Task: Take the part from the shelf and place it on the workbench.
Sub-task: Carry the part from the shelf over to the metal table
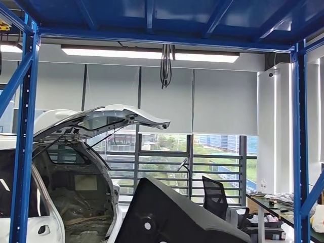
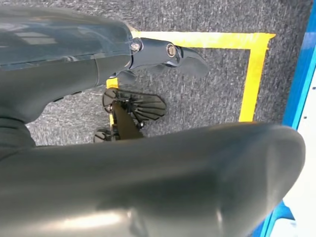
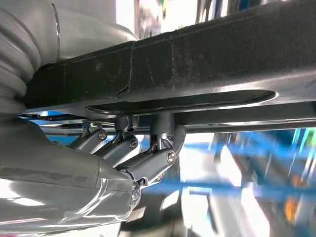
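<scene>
The part [image 1: 172,217] is a large black panel with a felt-like face, tilted up at the bottom middle of the head view. In the right wrist view my right hand [image 3: 130,158] has its fingers [image 3: 156,160] curled under the edge of the part [image 3: 186,64] and grips it. My left hand [image 2: 111,54] is open and empty above the carpet in the left wrist view. One finger [image 2: 175,52] is stretched out above the grey carpet.
Blue shelf uprights [image 1: 23,142] frame the view on both sides, with a blue deck overhead. A white car body [image 1: 76,167] with its tailgate raised stands at the left. A cluttered bench [image 1: 282,207] and an office chair [image 1: 215,197] stand at the right. Yellow floor tape [image 2: 253,74] marks the carpet.
</scene>
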